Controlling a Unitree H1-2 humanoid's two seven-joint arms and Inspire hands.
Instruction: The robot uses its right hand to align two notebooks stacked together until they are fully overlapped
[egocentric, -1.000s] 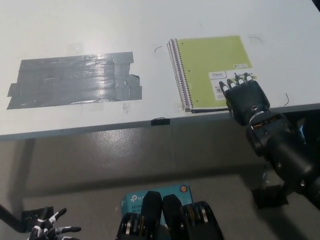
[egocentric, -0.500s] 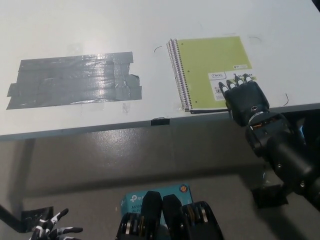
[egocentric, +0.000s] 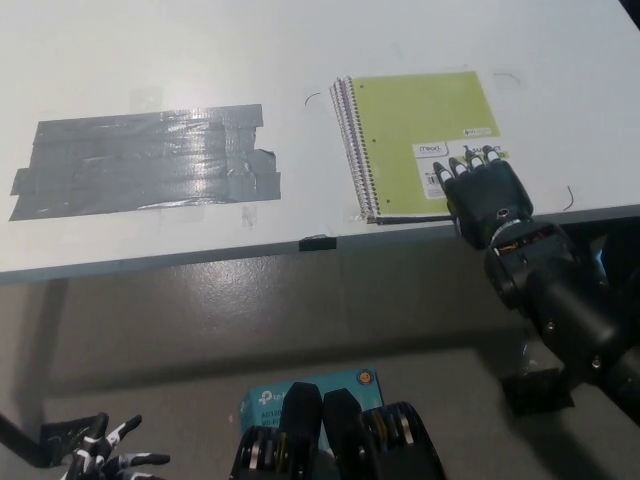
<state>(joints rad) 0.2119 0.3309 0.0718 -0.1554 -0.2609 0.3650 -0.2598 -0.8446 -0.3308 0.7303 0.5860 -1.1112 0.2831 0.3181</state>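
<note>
My white left hand (egocentric: 105, 458) hangs low, fingers spread, empty. My black right hand (egocentric: 483, 195) lies flat, fingers together, pressing the near right corner of the lime-green spiral-bound notebooks (egocentric: 415, 140) near the white table's (egocentric: 150, 60) front edge, gripping nothing. They look light, thin and slippery, so I'd push the edges. Their long axis runs near-to-far, spirals left.

Right hand (egocentric: 484, 196) is extended forward from the lower right on the black arm (egocentric: 565, 310), palm down, with fingertips (egocentric: 463, 163) laid flat and close together. Left hand (egocentric: 108, 459) is held low at the bottom left, fingers spread, nothing gripped.
</note>
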